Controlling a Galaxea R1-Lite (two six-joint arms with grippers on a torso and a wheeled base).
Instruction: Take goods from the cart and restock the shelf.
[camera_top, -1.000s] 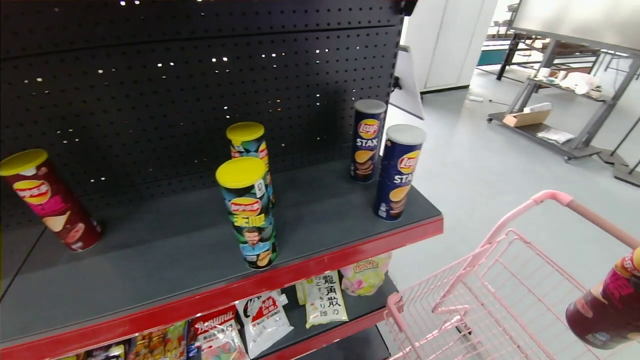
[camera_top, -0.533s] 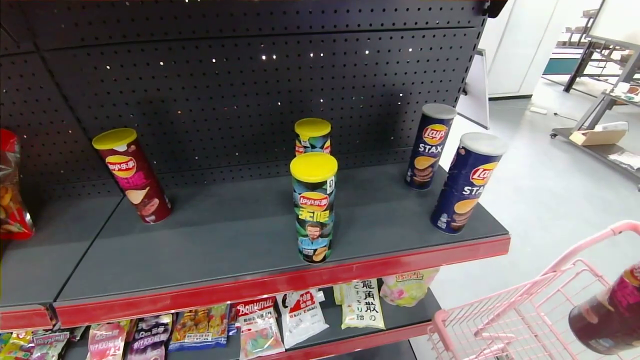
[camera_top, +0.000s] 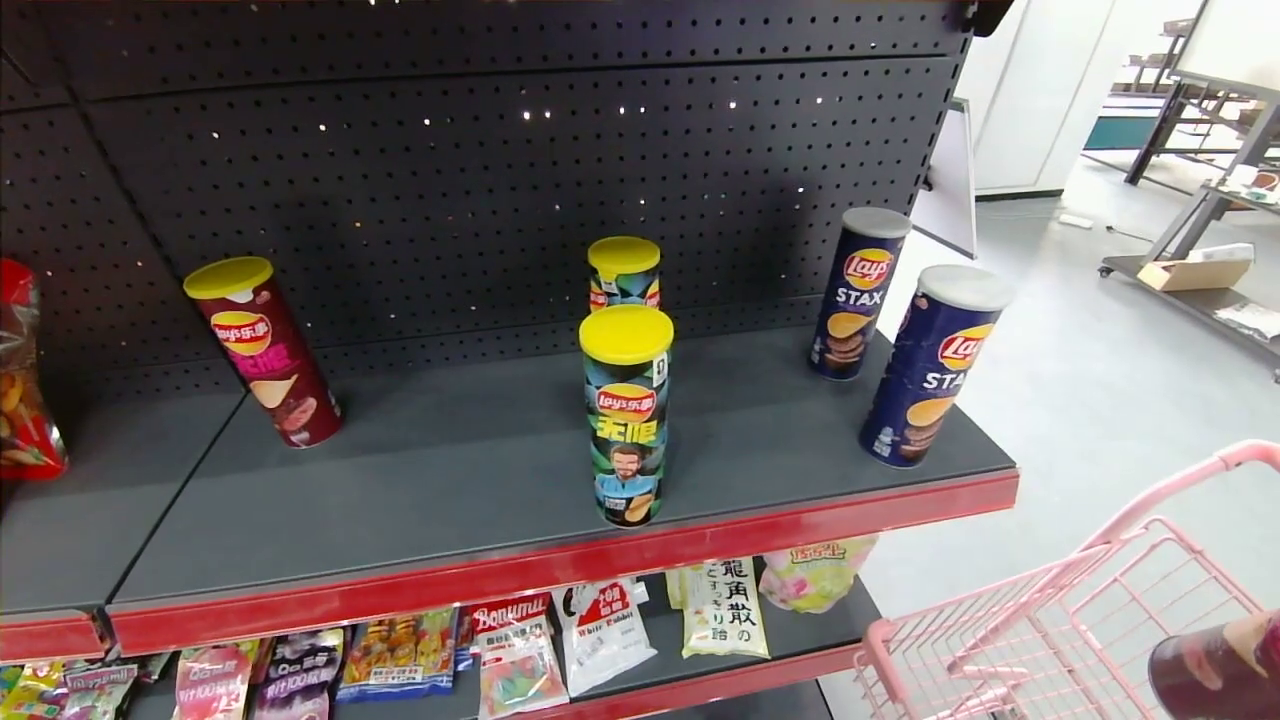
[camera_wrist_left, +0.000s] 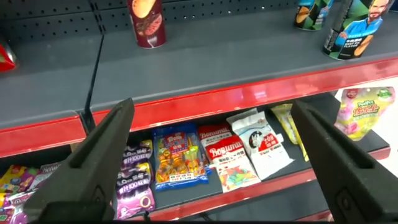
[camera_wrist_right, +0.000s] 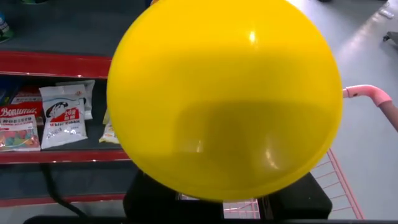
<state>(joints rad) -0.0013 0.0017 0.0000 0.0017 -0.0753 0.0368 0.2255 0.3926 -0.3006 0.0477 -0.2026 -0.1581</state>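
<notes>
The right gripper (camera_wrist_right: 227, 202) was closed on a maroon chip can (camera_top: 1215, 670), which hung over the pink cart (camera_top: 1060, 620), off the right end of the shelf (camera_top: 450, 470) and below its level. In the right wrist view the can's yellow lid (camera_wrist_right: 225, 96) sat directly before the camera, with the gripper's black body showing under it.

The left gripper (camera_wrist_left: 211, 104) was open, its two dark fingers (camera_wrist_left: 99, 155) spread wide. It faced the shelf's red front edge (camera_wrist_left: 236, 93), with the snack bags (camera_wrist_left: 236, 155) on the tier underneath beyond it.

On the shelf, a second maroon can (camera_top: 265, 350) stood near the back left corner. A green-and-black can (camera_top: 627, 420) with a yellow lid stood close to the middle of the front edge, and its twin (camera_top: 624, 272) stood straight behind it, against the pegboard back. One dark blue can (camera_top: 935, 365) with a grey lid stood near the front right corner, another (camera_top: 858, 295) near the back right corner.
</notes>
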